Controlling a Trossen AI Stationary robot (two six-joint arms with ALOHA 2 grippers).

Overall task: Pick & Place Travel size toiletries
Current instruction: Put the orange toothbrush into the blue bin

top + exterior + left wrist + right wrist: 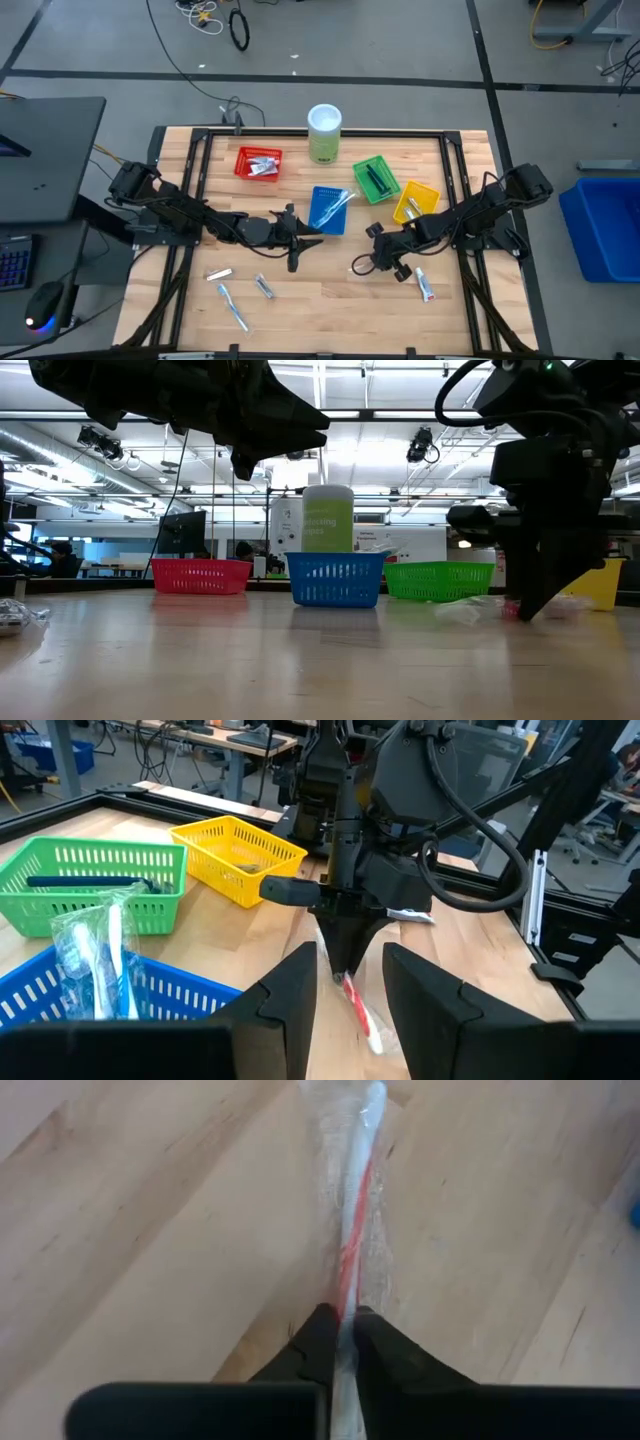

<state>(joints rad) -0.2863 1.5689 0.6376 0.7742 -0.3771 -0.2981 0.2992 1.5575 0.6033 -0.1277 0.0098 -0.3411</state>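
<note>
A red-and-white toothbrush in a clear wrapper (352, 1220) lies on the wooden table right of centre. My right gripper (340, 1342) is shut on it; the left wrist view shows this gripper (346, 966) coming down onto the toothbrush (362, 1012). My left gripper (346, 988) hovers open just left of it, above the table, with nothing between its fingers. A white mini tube (425, 285) lies near the right arm. Two sachets (218, 273) (263, 287) and a pale toothbrush (232, 305) lie at the near left. My right gripper pinches the wrapped toothbrush between its two fingertips (318, 1342), at the handle (345, 1302) toward one end. The fingers slant steeply down from the table's right side. The toothbrush runs on ahead of them and lies flat on the table.
Red (258, 163), blue (328, 210), green (375, 180) and yellow (415, 200) mesh baskets stand in a row across the far half, several with items in them. A pale-green canister with a white lid (324, 133) stands behind them. Bare wood lies at the near middle.
</note>
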